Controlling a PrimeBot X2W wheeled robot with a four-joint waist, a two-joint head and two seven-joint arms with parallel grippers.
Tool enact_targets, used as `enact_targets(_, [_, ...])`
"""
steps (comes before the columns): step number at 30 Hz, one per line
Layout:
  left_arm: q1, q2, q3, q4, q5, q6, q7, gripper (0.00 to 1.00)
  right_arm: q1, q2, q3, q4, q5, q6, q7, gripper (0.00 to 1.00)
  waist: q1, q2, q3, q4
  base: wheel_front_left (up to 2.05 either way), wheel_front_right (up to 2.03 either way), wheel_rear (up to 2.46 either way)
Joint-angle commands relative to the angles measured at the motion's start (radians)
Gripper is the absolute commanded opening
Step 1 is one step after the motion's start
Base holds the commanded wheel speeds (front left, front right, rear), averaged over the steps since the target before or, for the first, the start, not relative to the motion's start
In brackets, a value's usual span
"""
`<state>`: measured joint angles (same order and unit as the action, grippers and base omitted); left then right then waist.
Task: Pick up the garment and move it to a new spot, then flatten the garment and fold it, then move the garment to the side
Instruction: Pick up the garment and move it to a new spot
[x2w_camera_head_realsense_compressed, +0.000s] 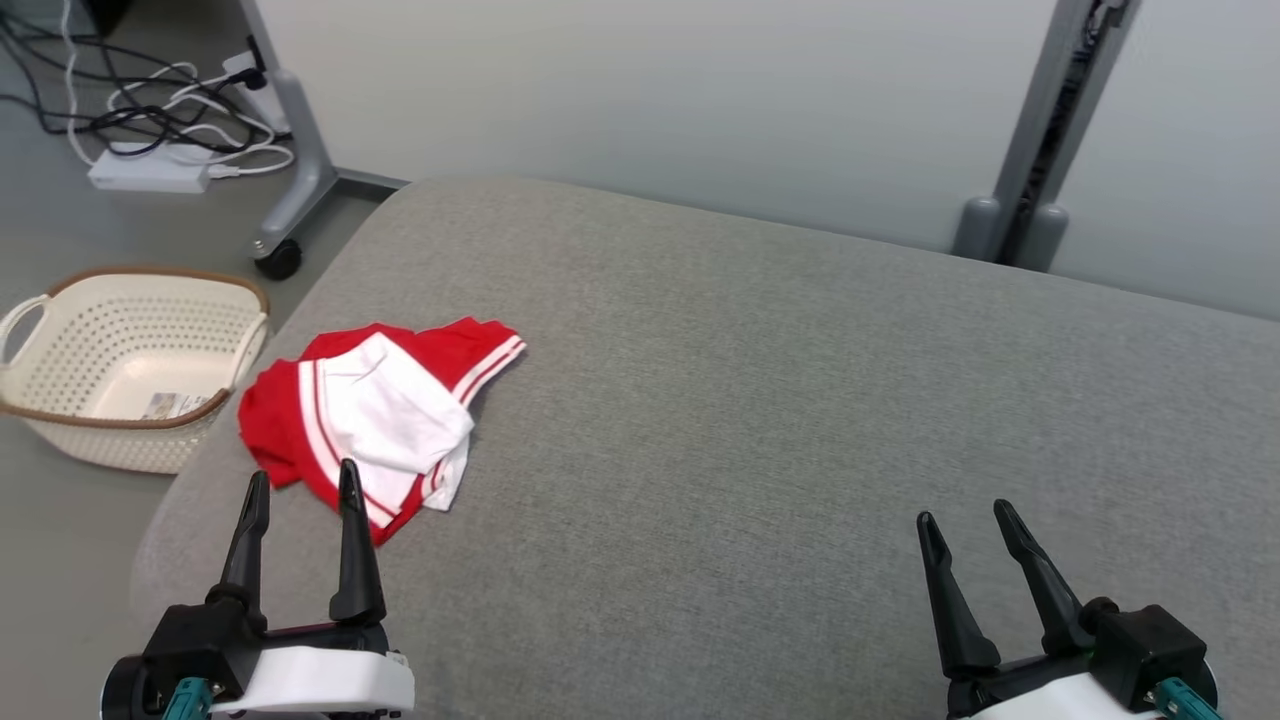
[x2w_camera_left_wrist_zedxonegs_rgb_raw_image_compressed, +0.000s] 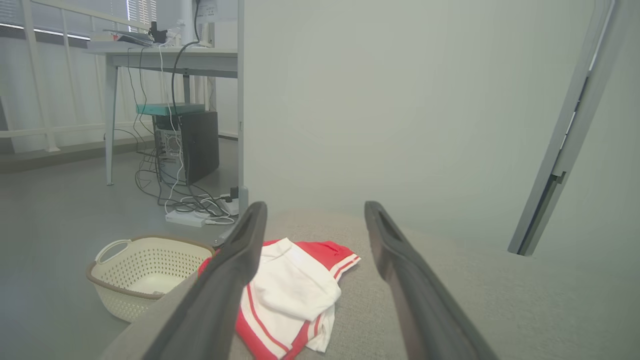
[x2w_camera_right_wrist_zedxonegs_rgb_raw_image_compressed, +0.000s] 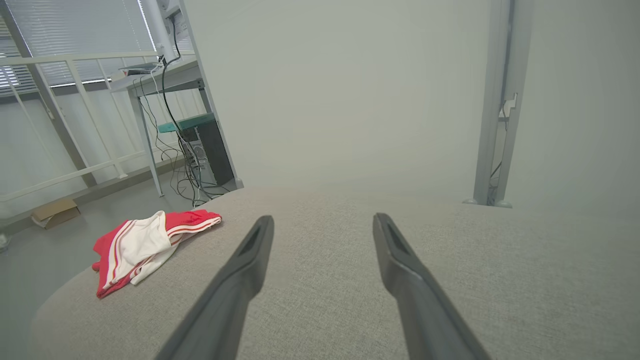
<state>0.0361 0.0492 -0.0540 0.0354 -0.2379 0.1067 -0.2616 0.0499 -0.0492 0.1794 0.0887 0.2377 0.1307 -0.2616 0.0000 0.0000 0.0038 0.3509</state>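
Currently: left jaws, fully spread, holding nothing, tips well above the cushion, still away from the garment (x2w_camera_head_realsense_compressed: 375, 420). Right jaws: likewise wide and empty, well apart from the garment, off to its right. Garment: red-and-white, crumpled, lying on the grey cushion (x2w_camera_head_realsense_compressed: 750, 400); basket (x2w_camera_head_realsense_compressed: 100, 345) on the floor just left of it. Handling note: pinch the red near edge, possibly several layers, hard to tell; lift clear of the cushion before carrying rightward.
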Motion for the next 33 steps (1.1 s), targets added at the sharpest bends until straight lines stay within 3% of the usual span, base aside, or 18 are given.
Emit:
enact_targets(1, [-0.001, 0.003, 0.001, -0.002, 0.0, 0.005, -0.004, 1.0, -0.008, -0.006, 0.002, -0.003, 0.002, 0.0, -0.005, 1.0, 0.0, 0.0, 0.005, 0.024, 0.0, 0.0, 0.0])
enact_targets(8, [0.003, 0.003, 0.002, -0.004, -0.009, 0.007, -0.004, 1.0, -0.006, -0.008, 0.007, -0.005, -0.001, 0.0, -0.005, 1.0, 0.0, 0.0, 0.013, 0.073, 0.0, 0.0, 0.0])
enact_targets(18, [-0.012, 0.003, 0.01, 0.002, -0.044, 0.017, -0.004, 1.0, -0.022, -0.022, 0.011, 0.002, -0.004, 0.0, -0.005, 1.0, 0.0, 0.0, 0.04, 0.06, 0.0, 0.0, 0.0])
enact_targets(27, [-0.143, 0.003, 0.017, 0.09, -0.141, 0.018, -0.004, 1.0, -0.065, -0.072, 0.02, 0.0, -0.019, 0.0, -0.005, 1.0, 0.0, 0.0, 0.146, 0.03, 0.0, 0.0, 0.0])
enact_targets(33, [-0.319, 0.003, 0.022, 0.184, -0.162, -0.005, -0.004, 1.0, -0.121, -0.128, 0.02, -0.016, -0.029, 0.0, -0.005, 1.0, 0.0, 0.0, 0.253, 0.011, 0.0, 0.0, 0.0])
